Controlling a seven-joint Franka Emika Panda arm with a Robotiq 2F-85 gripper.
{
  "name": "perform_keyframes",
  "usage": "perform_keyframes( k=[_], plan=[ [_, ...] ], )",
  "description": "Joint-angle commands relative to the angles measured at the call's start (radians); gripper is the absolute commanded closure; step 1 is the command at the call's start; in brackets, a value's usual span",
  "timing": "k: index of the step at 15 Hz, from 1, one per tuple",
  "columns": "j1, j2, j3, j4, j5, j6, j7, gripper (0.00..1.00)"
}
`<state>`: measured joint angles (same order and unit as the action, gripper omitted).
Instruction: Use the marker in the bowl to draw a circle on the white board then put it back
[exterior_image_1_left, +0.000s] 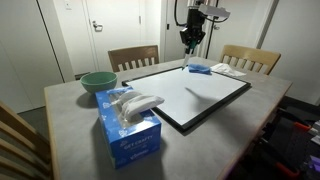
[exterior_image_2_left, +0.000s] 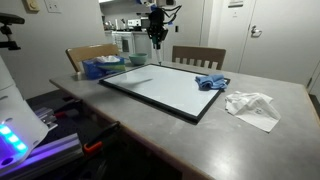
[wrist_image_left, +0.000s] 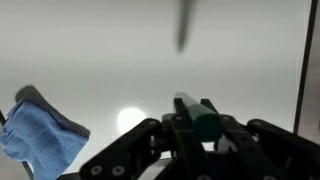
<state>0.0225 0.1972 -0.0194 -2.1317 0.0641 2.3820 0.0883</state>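
A grey matt-topped table (exterior_image_1_left: 70, 105) stood in a plain room with pale walls and a white panelled door (exterior_image_1_left: 102, 32) behind it. Flat on the table lay the large white board (exterior_image_1_left: 190, 95) with a thin black frame, taking up most of the middle. Wooden slat-backed chairs (exterior_image_1_left: 133, 57) were drawn up along the far side.

In both exterior views the black two-fingered gripper (exterior_image_1_left: 190, 42) hung over the board's far edge, near a crumpled blue cloth (exterior_image_1_left: 198, 69). In the wrist view its fingers (wrist_image_left: 165, 135) were clamped narrowly on the slim marker (wrist_image_left: 205, 126) with a green end, so the marker sat in the tool, not in the bowl. Its long axis ran along the gripper's reach, pointing away from the wrist and down at the white surface. Whether the tip touched could not be told. A blurred dark streak (wrist_image_left: 185, 25) showed on the board ahead – drawn line or shadow, it was unclear.

The round teal-green bowl (exterior_image_1_left: 98, 82) stood near a table corner, just beside a blue cardboard tissue box (exterior_image_1_left: 128, 130) and well apart from the gripper.

Counted: one marker, one bowl, one white board, one cloth, one tissue box, three chairs, and one heap of crumpled white paper (exterior_image_2_left: 250, 105) – its sheets too rumpled to number.
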Motion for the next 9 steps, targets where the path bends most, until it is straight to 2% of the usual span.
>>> perform_keyframes(
  k=[1,3,4,6,9],
  plan=[
    [-0.012,0.022,0.018,-0.019,0.041,0.065,-0.025,0.95],
    [0.001,0.034,0.013,-0.021,-0.003,0.102,0.000,0.95],
    [0.024,0.046,-0.005,-0.016,-0.094,0.099,0.049,0.95],
    [0.038,0.064,-0.009,-0.012,-0.176,0.098,0.074,0.95],
    [0.035,0.084,0.006,-0.019,-0.191,0.141,0.050,0.95]
  ],
)
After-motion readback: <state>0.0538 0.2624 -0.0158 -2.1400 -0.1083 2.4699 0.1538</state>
